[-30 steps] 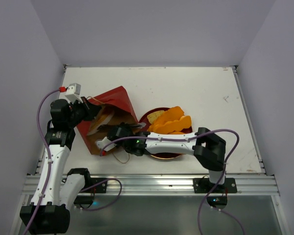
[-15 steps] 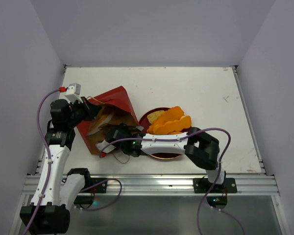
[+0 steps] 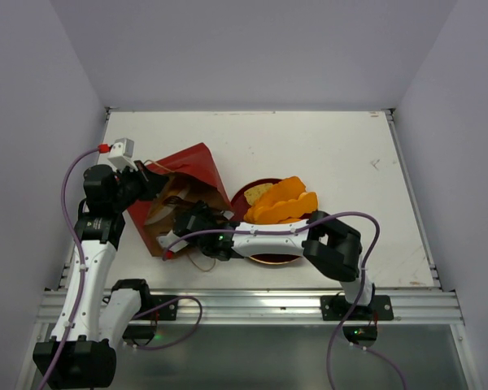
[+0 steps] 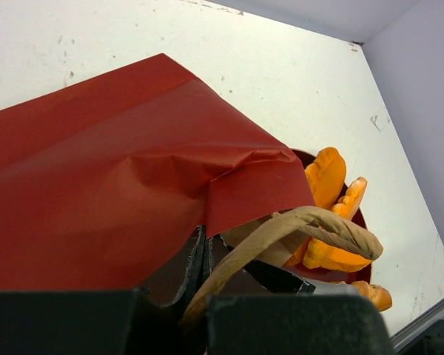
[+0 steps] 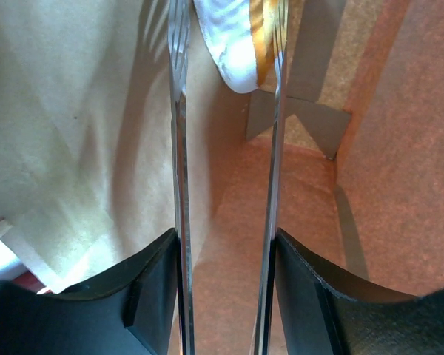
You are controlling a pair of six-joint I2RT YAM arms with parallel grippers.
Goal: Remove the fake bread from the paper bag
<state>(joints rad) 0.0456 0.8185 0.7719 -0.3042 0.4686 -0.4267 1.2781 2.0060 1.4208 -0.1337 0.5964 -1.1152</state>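
- Red plate (image 3: 264,259), close to the middle of the desk's near edge, already carries some of the fake bread: orange loaves (image 3: 286,203) stacked across it and a pale slice (image 3: 259,192) at its far-left rim. By my reading, most of the unloading is done.
- Just left of the plate, the paper bag (image 3: 197,165) lies tipped on its side toward the desk's left edge, with its open mouth turned to the near side and its red bottom pointing away.
- The right gripper (image 3: 189,219) is pushed into that mouth. In its wrist view the two fingers (image 5: 179,148) stand parted and parallel along the brown inside.
- Deeper in, at the fingertips, a white-edged bun (image 5: 233,44) sits between them. I cannot tell whether the pads press it yet, so I judge that this piece remains to be gripped and drawn out.
- Farther back on the left, the left gripper (image 3: 150,185) pinches the bag's upper rim, jaws closed on the paper, with a cord handle (image 4: 303,222) looped beside them.
- Whether more bread hides inside is not visible.
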